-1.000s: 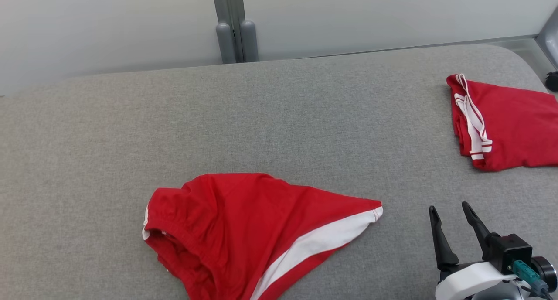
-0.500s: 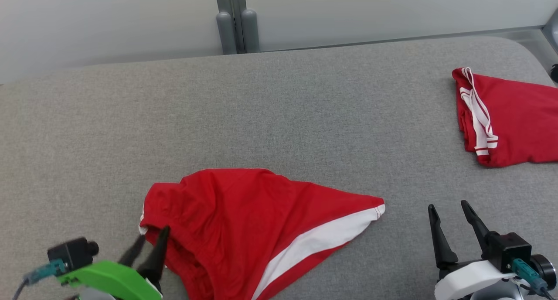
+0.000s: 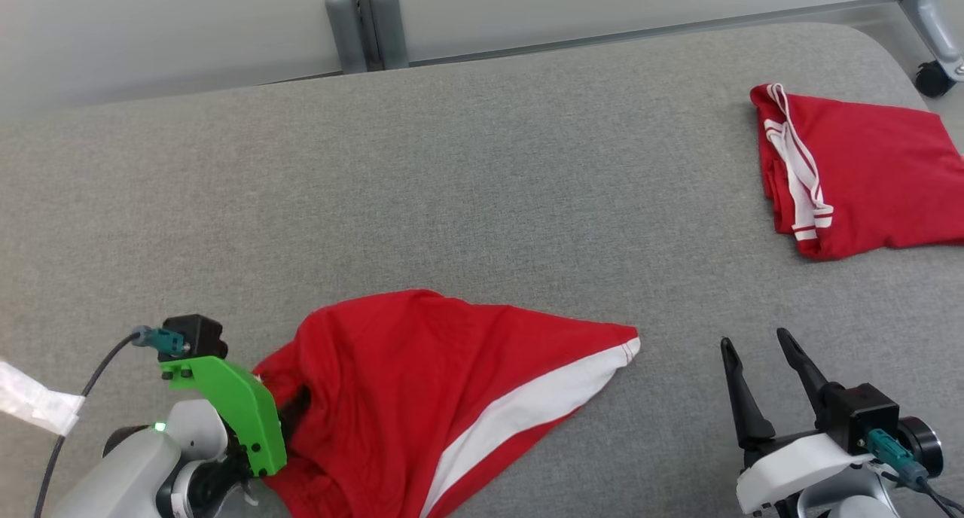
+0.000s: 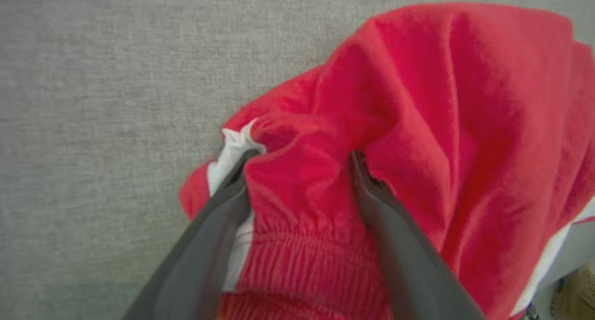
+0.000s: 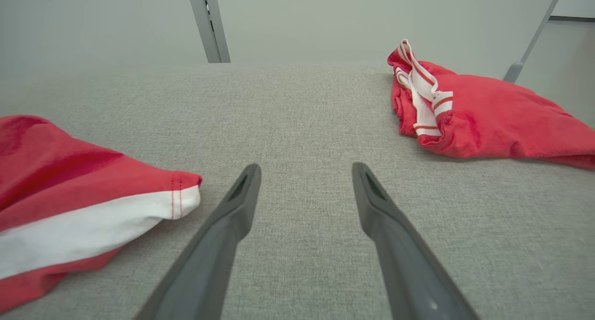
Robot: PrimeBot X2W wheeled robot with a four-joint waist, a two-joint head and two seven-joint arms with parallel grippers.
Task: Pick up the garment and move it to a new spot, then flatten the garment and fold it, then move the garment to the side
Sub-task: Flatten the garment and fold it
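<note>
The garment is a pair of red shorts with a white side stripe, lying crumpled on the grey table near its front edge. My left gripper is at the garment's left end. In the left wrist view the left gripper stands open, its fingers straddling a bunched fold of the elastic waistband of the garment. My right gripper is open and holds nothing, resting just right of the garment's striped corner. The right wrist view shows the right gripper over bare cloth, with the garment to its left.
A second red garment, folded with white trim, lies at the table's far right and appears as the folded garment ahead of my right fingers. Behind the table are a pale wall and a grey post. A caster wheel stands off the right corner.
My left arm has come in from the lower left and pushed its fingers onto the garment's waistband, and they now stand wider apart. The head camera has shifted. The right gripper has stayed put.
</note>
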